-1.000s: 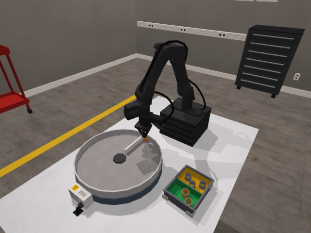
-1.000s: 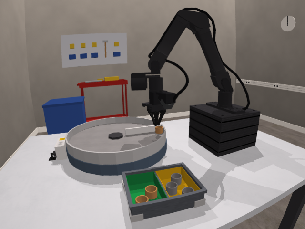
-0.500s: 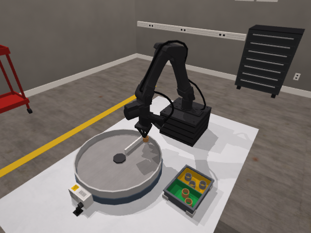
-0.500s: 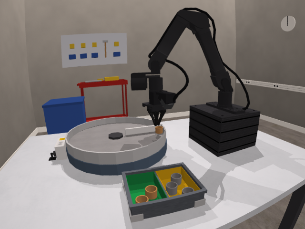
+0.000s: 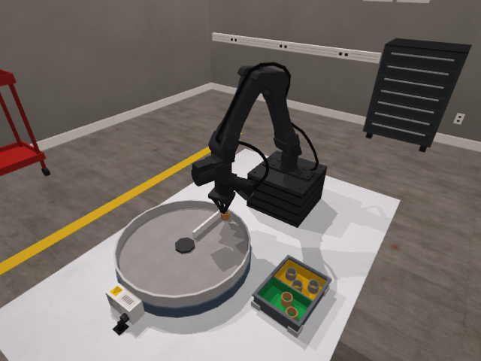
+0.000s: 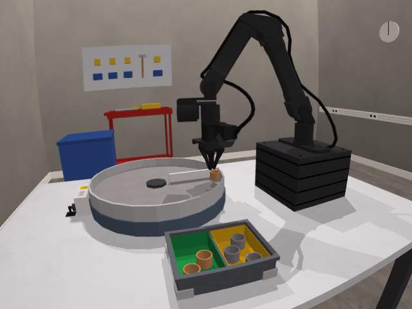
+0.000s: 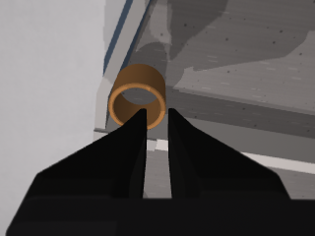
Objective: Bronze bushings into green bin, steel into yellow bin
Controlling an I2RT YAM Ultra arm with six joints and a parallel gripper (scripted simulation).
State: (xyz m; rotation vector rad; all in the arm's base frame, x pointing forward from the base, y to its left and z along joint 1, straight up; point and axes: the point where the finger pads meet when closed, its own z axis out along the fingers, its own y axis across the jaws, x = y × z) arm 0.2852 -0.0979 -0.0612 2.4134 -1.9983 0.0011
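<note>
Left of the tool, by the near left side of the turntable, there's a small white control box (image 5: 125, 304) on the white worktop (image 5: 349, 233). It has a yellow sticker and some dark bars on top, but I can't read any actual text on it. No brand names are visible anywhere.

Next over is the big round grey turntable with the raised rim (image 5: 182, 298). It has a black octagonal hub (image 5: 184, 245) in the middle and a white straight bar (image 5: 205, 226) running from there out toward the tool.

The last bronze cylindrical bushing (image 5: 225, 215) stands upright at the outer end of that bar, right against the turntable's rim. The black two-finger tool (image 5: 224, 208) points straight down just above it. From the exterior view the tips (image 6: 212, 167) hang just over the bushing's top edge (image 6: 214, 175).

The wrist view shows what the other two can't. The tool (image 7: 157, 114) is almost closed, with only a thin slot between the fingers, and nothing is in it. The tips line up over the near wall of the bronze ring (image 7: 138, 93), and I can't tell if they touch it.

Right of the tool and nearer the camera sits the grey divided tray. The green bin (image 6: 186, 246) has two bronze bushings (image 6: 203, 259) in it, and the yellow bin (image 6: 256, 244) has three steel grey bushings (image 6: 231, 253).

The exterior view also shows a wall poster (image 6: 100, 84) of yellow and blue squares plus a hammer, with no lettering.
</note>
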